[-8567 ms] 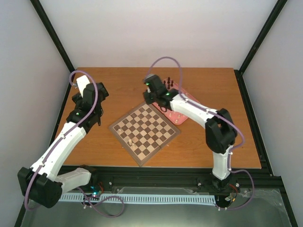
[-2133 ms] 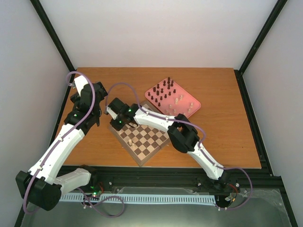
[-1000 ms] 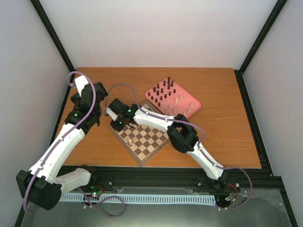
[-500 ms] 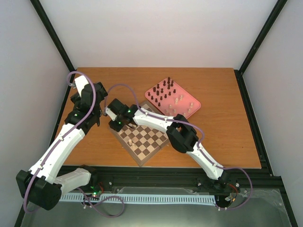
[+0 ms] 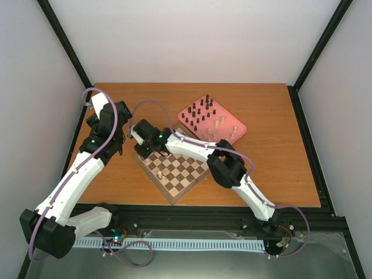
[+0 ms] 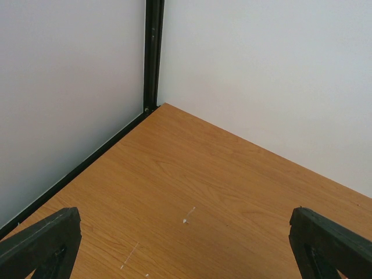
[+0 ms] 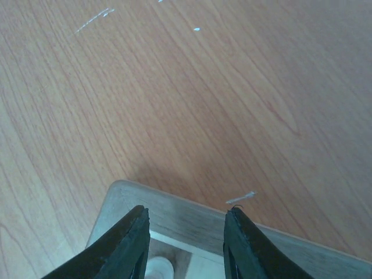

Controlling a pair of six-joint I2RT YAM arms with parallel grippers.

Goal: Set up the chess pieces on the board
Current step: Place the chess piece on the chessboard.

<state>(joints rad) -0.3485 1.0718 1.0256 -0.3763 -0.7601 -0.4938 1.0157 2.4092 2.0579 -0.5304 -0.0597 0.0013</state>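
The board [image 5: 185,172] lies at an angle in the middle of the table. Two cream chess pieces stand near its front left edge. My right gripper [image 5: 142,154] hangs over the board's left corner [image 7: 174,209]. In the right wrist view it [image 7: 187,213] is open, and a cream piece [image 7: 158,269] stands on the corner square just below the left finger, free of both fingers. The other dark pieces [image 5: 199,113] and cream pieces [image 5: 222,124] stand in the pink tray [image 5: 239,131]. My left gripper [image 6: 185,215] is open over bare table, left of the board.
The pink tray sits behind and to the right of the board. The right arm stretches across the board's back half. White walls with black frame posts [image 6: 153,55] close the table's back left corner. The left arm [image 5: 87,163] stands along the left edge.
The right gripper's jaws have parted over the board's left corner, leaving a cream piece standing there. The left arm has hardly moved.
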